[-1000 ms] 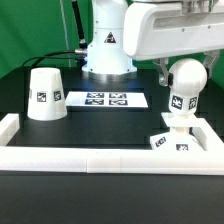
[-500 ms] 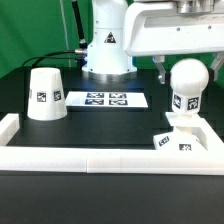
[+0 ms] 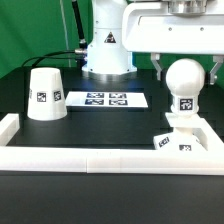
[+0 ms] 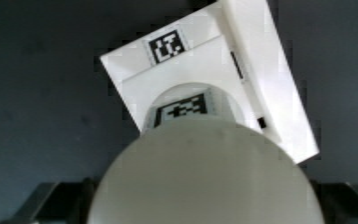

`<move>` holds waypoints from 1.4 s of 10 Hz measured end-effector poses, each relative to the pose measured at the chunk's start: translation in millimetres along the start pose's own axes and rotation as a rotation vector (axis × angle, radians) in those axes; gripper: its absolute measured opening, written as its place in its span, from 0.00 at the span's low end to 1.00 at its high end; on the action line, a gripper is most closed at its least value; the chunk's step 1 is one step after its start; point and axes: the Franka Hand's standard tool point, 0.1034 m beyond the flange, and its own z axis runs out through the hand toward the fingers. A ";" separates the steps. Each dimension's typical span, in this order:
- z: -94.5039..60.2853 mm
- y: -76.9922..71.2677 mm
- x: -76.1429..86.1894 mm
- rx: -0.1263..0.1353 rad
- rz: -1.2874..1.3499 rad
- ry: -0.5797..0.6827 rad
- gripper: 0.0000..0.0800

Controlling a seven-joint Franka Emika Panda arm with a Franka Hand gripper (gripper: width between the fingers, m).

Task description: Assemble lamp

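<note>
The round-headed bulb [image 3: 186, 85] stands upright on the flat square base [image 3: 172, 144] at the exterior view's right. My gripper [image 3: 187, 70] is above it, with one dark finger on each side of the bulb's head, gripping it. In the wrist view the bulb [image 4: 202, 170] fills the foreground between my gripper's [image 4: 197, 205] fingers, with the base [image 4: 247, 60] below it. The cone shade [image 3: 45, 93] stands alone at the exterior view's left.
The marker board [image 3: 107, 99] lies flat in the middle, in front of the robot pedestal [image 3: 107, 50]. A white rail [image 3: 100, 160] runs along the front, with short raised ends at both sides.
My gripper has stayed at the same height around the bulb's head. The bulb has turned with my gripper, the base has shifted slightly right, and the shade has stayed where it was.
</note>
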 end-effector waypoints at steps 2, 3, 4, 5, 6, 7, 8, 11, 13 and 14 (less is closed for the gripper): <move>0.0 0.0 0.0 0.005 0.190 -0.004 0.72; 0.2 -1.3 -1.0 0.004 0.272 -0.004 0.72; 0.1 -1.5 -1.0 0.004 0.300 -0.004 0.72; 0.2 -1.6 -1.0 0.004 0.286 -0.004 0.73; 0.6 -2.4 -1.8 0.004 0.254 -0.004 0.73; 0.8 -3.7 -3.0 0.004 0.197 -0.005 0.86; 0.7 -4.2 -3.2 0.004 0.136 -0.004 0.86; 1.9 -2.5 -2.0 0.004 -0.175 -0.005 0.87; 3.0 -1.2 -1.5 0.004 -0.340 -0.006 0.87; 3.2 -0.8 -1.2 0.004 -0.430 -0.006 0.87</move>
